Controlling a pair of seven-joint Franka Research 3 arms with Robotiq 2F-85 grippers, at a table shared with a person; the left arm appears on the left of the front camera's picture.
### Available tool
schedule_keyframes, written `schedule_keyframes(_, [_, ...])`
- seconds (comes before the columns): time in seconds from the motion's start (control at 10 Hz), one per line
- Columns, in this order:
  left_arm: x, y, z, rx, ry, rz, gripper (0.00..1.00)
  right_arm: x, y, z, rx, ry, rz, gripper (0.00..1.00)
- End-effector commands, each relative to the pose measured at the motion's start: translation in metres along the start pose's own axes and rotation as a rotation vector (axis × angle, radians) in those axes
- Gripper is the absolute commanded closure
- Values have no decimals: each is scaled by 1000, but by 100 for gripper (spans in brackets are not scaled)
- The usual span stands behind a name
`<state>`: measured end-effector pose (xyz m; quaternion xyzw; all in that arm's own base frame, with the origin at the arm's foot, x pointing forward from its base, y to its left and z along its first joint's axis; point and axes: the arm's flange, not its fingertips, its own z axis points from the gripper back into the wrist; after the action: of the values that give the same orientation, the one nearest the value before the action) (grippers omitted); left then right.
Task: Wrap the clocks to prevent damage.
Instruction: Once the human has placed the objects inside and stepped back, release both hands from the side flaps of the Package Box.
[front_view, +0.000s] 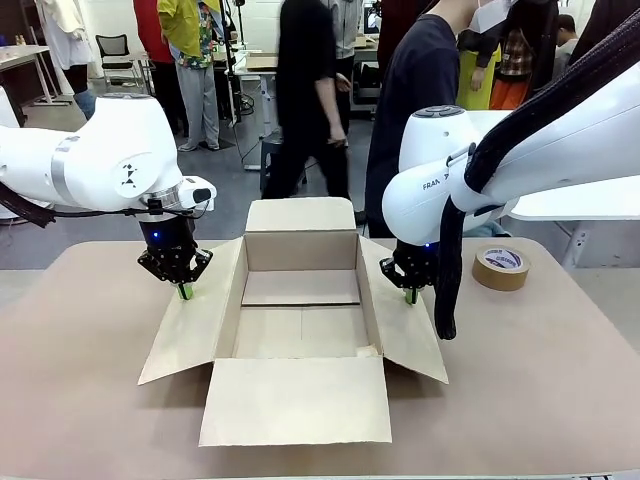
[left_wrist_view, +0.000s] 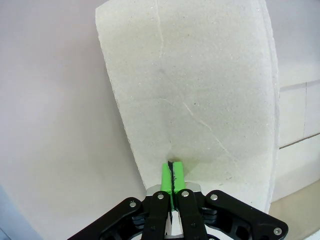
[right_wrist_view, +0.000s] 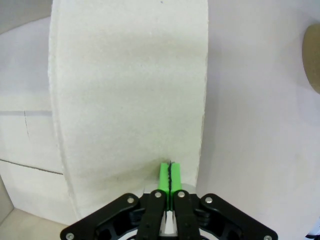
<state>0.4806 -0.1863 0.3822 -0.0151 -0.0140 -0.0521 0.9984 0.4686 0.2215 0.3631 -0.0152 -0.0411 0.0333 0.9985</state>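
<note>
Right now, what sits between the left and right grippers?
In the front view, the open cardboard box: the left gripper rests on its left flap, the right gripper on its right flap, both shut.

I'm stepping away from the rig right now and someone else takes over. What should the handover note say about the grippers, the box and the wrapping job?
Left gripper: shut, tips on the left flap.
Right gripper: shut, tips on the right flap.
Cardboard box: mid-table, all four flaps open, inside bare. Tape roll lies on the table, on the robot's right.
Done: box stands open.
Left: the whole wrapping job.
</note>
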Motion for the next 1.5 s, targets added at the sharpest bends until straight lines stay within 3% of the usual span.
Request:
schedule_keyframes(0.0, [0, 0, 0, 0, -1, 0, 100, -1, 1, -2, -1, 3, -2, 99])
schedule_keyframes(1.4, [0, 0, 0, 0, -1, 0, 100, -1, 1, -2, -1, 3, -2, 99])
